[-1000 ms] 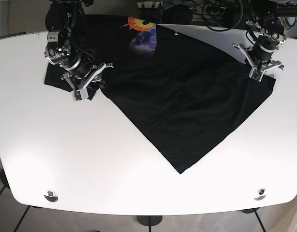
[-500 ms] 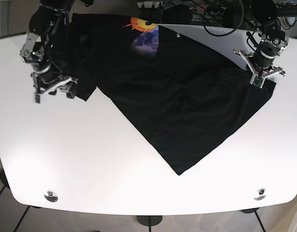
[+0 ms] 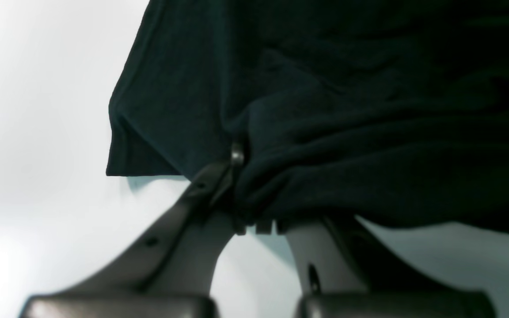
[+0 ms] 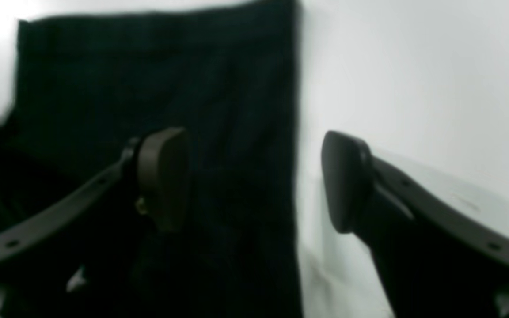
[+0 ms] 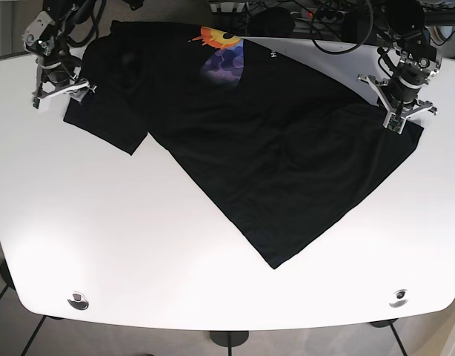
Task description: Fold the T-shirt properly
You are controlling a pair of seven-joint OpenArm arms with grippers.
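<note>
Jaws: left on T-shirt (image 3: 325,110), right apart

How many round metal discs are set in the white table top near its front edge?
2. One disc sits at the front-left corner of the table, the other disc at the front-right corner. The T-shirt may hide more.

So the count: one black T-shirt (image 5: 272,148) spread on one white table (image 5: 138,245). Two grippers, the left gripper (image 5: 402,111) and the right gripper (image 5: 61,90) (each sits at a far corner of the shirt). One colourful print (image 5: 221,52) on the fabric, and two round metal fittings (image 5: 78,300) near the table's front edge.
</note>
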